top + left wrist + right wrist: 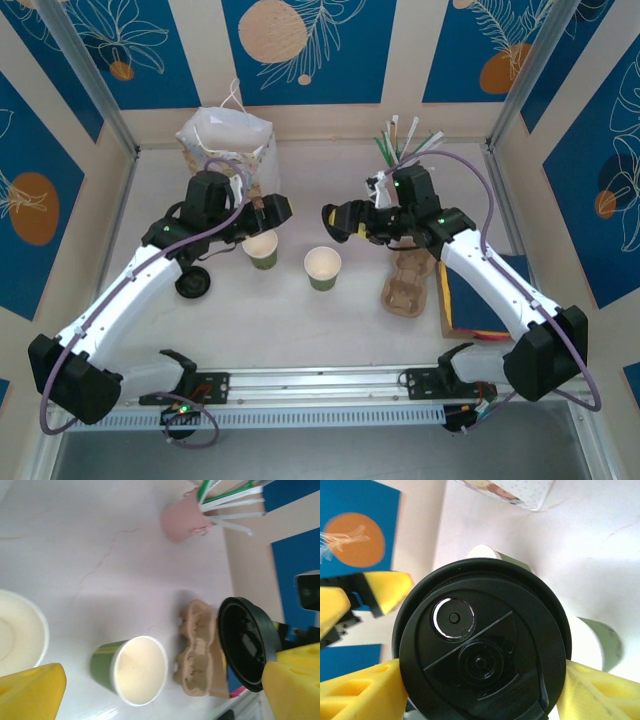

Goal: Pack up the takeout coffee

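A round black plastic lid (480, 645), glossy and pierced by a sip hole, sits clamped on edge in the right gripper (480, 685) above the pale, faintly veined table (300, 320). The left gripper (162, 680) gapes wide, holding nothing, just by one dark-green paper cup (261, 250). A second cup (323, 268) stands near it. Both are white inside and uncovered; which one is the takeout coffee cannot be told. A moulded cardboard carrier (405, 285) lies to the right, a white gift bag (225, 140) behind. Blue leaf-patterned panels (310, 50) wall the cell.
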### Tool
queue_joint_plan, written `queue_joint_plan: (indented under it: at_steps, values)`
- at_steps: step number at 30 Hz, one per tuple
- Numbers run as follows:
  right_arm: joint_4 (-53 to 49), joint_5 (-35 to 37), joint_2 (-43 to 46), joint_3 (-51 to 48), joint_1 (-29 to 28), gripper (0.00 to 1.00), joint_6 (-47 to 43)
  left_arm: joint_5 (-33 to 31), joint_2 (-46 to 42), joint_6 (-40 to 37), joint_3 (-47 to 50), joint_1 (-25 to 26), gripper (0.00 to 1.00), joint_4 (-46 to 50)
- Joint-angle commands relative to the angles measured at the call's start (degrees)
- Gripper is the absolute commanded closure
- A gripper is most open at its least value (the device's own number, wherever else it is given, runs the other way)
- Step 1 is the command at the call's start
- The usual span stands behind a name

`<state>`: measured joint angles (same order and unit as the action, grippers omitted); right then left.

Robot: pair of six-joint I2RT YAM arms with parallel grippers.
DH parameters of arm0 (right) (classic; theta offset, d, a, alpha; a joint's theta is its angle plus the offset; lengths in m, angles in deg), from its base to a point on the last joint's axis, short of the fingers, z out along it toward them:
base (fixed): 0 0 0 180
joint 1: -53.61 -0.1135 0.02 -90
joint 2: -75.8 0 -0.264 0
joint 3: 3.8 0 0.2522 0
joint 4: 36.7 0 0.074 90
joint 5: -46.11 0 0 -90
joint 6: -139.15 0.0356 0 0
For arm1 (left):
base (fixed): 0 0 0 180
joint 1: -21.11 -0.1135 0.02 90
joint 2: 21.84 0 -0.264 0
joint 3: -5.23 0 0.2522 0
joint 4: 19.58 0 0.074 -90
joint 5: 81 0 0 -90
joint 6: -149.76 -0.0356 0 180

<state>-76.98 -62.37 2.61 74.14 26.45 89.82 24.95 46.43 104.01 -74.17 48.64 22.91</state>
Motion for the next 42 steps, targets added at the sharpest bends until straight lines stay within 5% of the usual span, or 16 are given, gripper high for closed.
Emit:
queue_joint_plan:
  at_steps: [1,18,28,42]
  values:
    - [-7.82,9.94,1.04,2.11,-3.17,0.28,-7.19,-5.41,-1.97,-4.26,-0.67,0.69,0.0,6.92]
    - [-19.09,40.18,-12.21,11.27,-22.19,0.29,-20.88,-9.79,-6.26,-5.49,3.49,2.77,0.0,10.29]
    - [-20.69,45.67,-18.38,14.66,-25.79,0.29,-23.33,-11.28,-7.87,-5.66,3.86,2.75,0.0,11.42]
    - [-21.57,44.0,-19.28,14.32,-25.53,0.29,-21.72,-10.93,-6.95,-5.81,3.43,2.78,0.0,11.26]
